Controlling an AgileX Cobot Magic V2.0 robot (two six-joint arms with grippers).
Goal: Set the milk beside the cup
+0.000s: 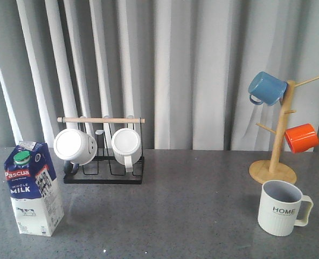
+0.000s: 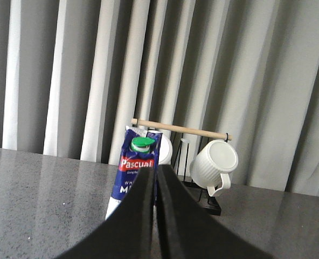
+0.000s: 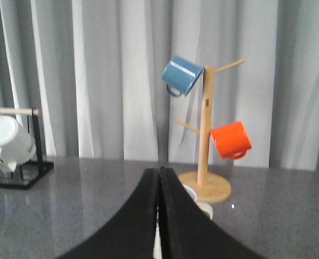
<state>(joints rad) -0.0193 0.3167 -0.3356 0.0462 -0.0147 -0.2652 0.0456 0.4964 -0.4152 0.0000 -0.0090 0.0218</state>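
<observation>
Two task items sit well apart in our front view: boxy gable-top milk (image 1: 34, 189) far left on speckled grey table (image 1: 175, 216), ribbed cup (image 1: 281, 208) far right beside wooden mug tree (image 1: 277, 143). Left wrist: left gripper (image 2: 154, 186) fingers pressed together, empty, milk beyond. Right wrist: right gripper (image 3: 159, 186) likewise closed, empty.
</observation>
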